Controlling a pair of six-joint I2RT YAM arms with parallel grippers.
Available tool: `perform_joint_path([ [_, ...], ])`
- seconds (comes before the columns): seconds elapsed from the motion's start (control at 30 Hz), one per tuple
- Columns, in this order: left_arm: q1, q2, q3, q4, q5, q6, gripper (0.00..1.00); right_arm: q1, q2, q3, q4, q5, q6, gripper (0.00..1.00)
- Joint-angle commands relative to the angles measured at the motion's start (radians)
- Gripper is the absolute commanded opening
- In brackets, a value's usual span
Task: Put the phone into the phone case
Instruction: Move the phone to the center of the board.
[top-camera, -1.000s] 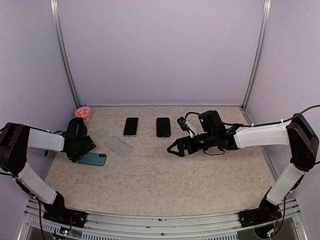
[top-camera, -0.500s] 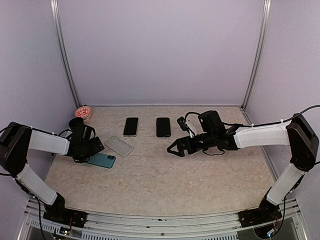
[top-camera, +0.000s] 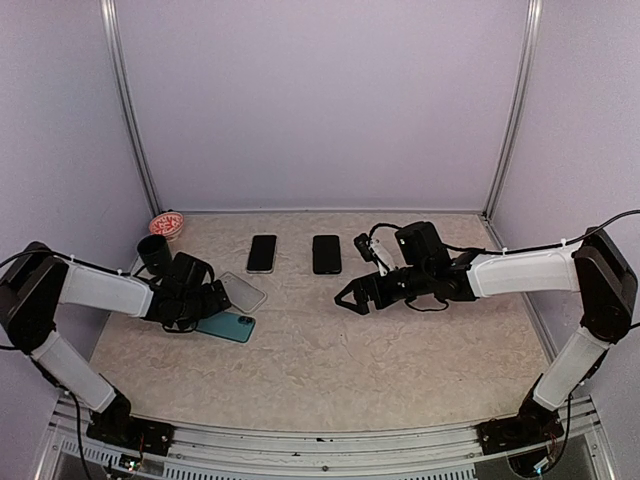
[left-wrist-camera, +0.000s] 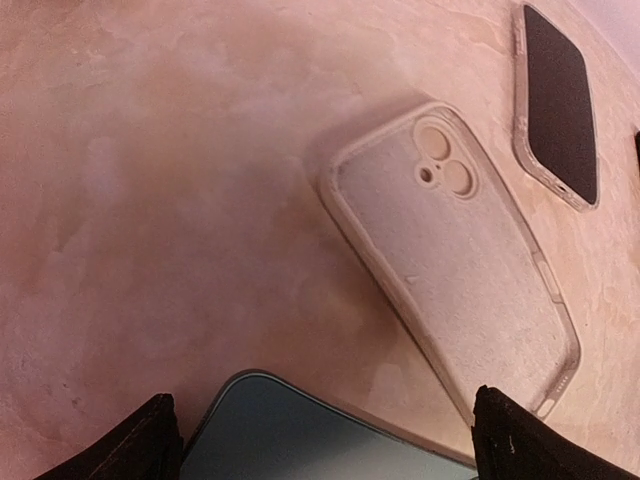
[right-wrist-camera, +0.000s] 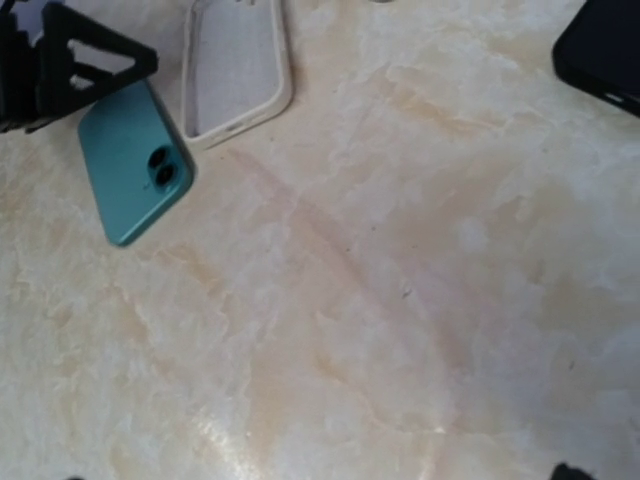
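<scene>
Teal phone (top-camera: 228, 326): lies flat on the table, back side up with its twin lenses showing, nearest the arm bases. It now sits further right than a second ago, just in front of the clear case.
Left gripper (top-camera: 212, 302): jaws spread wide, one finger (left-wrist-camera: 125, 445) on each side of the teal phone's end. Whether the pads press on it cannot be told. The arm has reached further right across the table, and the phone has travelled with it.
Clear case (top-camera: 240, 291): empty, open side up, camera cut-out towards the far left, lying at a slant. Unmoved; the phone's edge is now just beside its near end.
Right gripper (top-camera: 350, 297): released, holding nothing, hovering above bare table (top-camera: 400, 370) well apart from phone and case. Same pose as before.
Cased phone (top-camera: 262, 253): screen up at the far side, beyond the clear case, unchanged.
Black phone (top-camera: 326, 253): beside the cased one, further right, unchanged.
Red-and-white dish (top-camera: 167, 224): far left corner, unchanged.
</scene>
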Motion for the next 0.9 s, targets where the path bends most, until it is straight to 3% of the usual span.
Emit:
perform_joint_path([
  [0.0, -0.080, 0.065, 0.017, -0.067, 0.032, -0.047, 0.99, 0.021, -0.013, 0.020, -0.040, 0.059, -0.043, 0.99],
  [0.4, -0.256, 0.150, 0.131, -0.071, 0.046, -0.074, 0.99, 0.088, -0.011, 0.063, -0.124, 0.133, -0.221, 0.99],
  [0.87, -0.317, 0.174, 0.161, 0.024, 0.209, -0.033, 0.99, 0.140, 0.036, 0.113, -0.202, 0.186, -0.273, 0.99],
])
